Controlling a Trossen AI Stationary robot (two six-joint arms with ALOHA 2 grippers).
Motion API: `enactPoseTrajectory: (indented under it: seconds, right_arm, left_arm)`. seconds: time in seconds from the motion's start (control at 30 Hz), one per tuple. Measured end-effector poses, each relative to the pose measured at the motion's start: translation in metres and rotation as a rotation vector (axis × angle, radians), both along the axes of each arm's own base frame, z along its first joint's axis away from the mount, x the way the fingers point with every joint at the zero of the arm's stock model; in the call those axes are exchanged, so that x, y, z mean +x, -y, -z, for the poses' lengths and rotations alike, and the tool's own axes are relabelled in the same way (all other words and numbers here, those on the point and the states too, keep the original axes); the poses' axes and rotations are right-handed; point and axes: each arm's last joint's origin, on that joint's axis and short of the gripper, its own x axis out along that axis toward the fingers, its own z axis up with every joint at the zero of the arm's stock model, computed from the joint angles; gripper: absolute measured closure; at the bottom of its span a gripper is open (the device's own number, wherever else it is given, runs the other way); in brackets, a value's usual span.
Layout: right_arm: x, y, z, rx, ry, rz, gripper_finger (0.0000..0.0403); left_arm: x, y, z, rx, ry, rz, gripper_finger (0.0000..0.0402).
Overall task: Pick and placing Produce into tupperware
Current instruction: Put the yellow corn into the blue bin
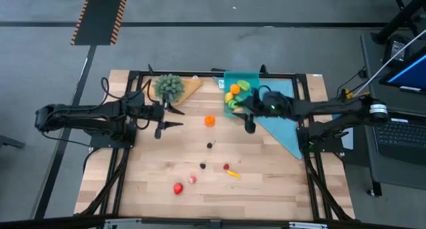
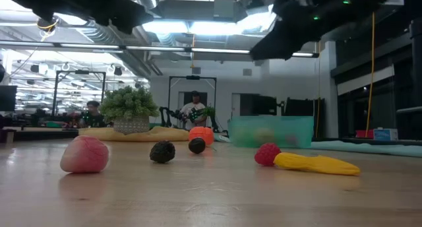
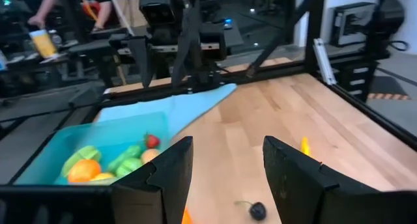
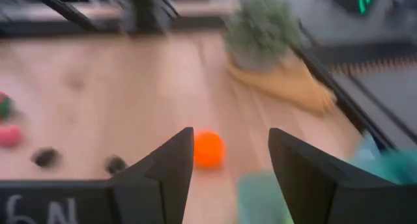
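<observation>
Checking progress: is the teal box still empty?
No, the teal box already holds several pieces, among them an orange fruit and a strawberry.

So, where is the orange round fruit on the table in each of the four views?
High view: orange fruit on bare wood, centre, left of the tupperware.
Low view: mid-distance, behind a dark piece, left of the tupperware.
Left wrist view: only an orange sliver at the edge between the fingers, probably it.
Right wrist view: between the fingers.
Shared landmark: the bushy green plant.
</observation>
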Motion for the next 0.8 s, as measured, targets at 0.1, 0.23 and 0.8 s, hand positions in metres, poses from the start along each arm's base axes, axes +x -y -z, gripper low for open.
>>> enactPoseTrajectory:
  seconds: [0.1,0.23,0.8]
  right_arm:
    - [-0.010,-0.016,0.011,-0.036,0.076,-0.067,0.0203]
    - [-0.021,-0.029,0.023,-0.026,0.112,-0.116,0.0203]
    - [-0.023,-0.034,0.029,0.051,0.109,-0.112,0.0203]
  left_arm:
    - [0.001,0.006,0.001,-0.001,-0.006,0.033,0.0223]
    - [0.001,0.010,0.001,0.006,-0.016,0.016,0.0223]
    - [0.003,0.017,0.003,-0.011,-0.027,-0.011,0.0223]
